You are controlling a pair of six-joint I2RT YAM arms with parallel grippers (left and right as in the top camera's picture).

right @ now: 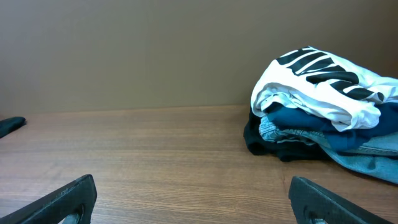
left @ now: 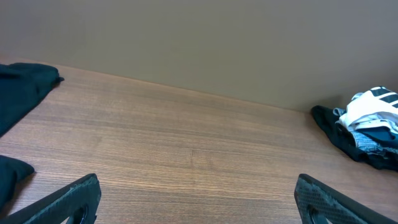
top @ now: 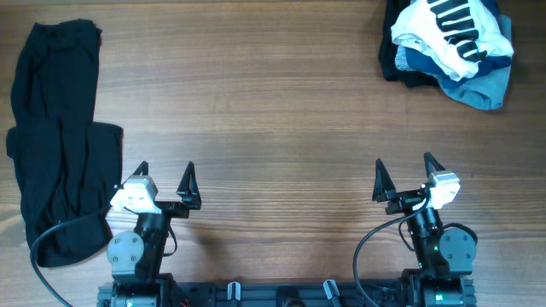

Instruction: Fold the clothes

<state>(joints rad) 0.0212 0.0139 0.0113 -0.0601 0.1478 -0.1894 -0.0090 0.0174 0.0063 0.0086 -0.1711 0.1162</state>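
The black garment (top: pixel 55 136) lies flat along the table's left edge, running from the far corner toward the near side. Parts of it show at the left of the left wrist view (left: pixel 22 87), and a sliver shows at the left edge of the right wrist view (right: pixel 11 124). No logo mark shows. My left gripper (top: pixel 164 173) is open and empty, just right of the garment's lower part. My right gripper (top: pixel 404 167) is open and empty at the near right, far from the garment.
A pile of other clothes (top: pixel 452 47) sits at the far right corner: a white garment with black stripes on top of light blue and dark fabric. It also shows in the right wrist view (right: pixel 323 112) and the left wrist view (left: pixel 367 127). Bare wooden table (top: pixel 273 111) lies between.
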